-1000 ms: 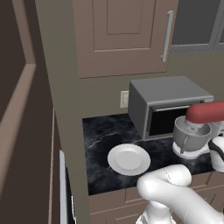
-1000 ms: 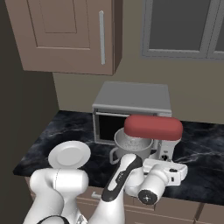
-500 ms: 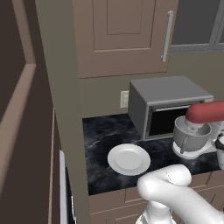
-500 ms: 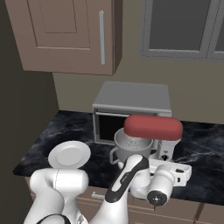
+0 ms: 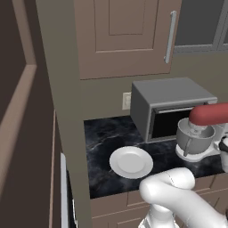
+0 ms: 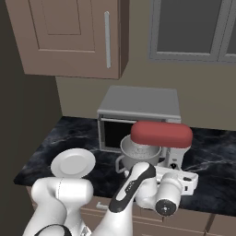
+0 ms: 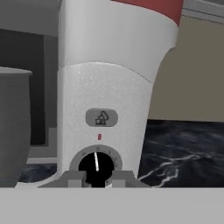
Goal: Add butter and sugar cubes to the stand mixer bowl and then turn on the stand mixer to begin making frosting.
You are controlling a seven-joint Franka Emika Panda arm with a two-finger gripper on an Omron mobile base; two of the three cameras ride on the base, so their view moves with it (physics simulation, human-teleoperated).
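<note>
Showing glossy white rounded arm [image 6: 64,196] links, dark joint seams, a round grey-capped wrist [image 6: 166,206].

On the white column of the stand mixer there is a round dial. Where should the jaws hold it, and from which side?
Grip the dial across its rim, coming straight at the column's face on the stand mixer. It is round, so opposite edges suit best. The gripper already faces it.

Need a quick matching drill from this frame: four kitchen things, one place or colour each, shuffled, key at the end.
1. white plate
2. microwave
3. stand mixer head
4. stand mixer bowl

a. red
b. under the mixer head
c. against the wall, behind the mixer
d. on the counter, left of the mixer

Pairs: 1-d, 2-c, 3-a, 4-b
</note>
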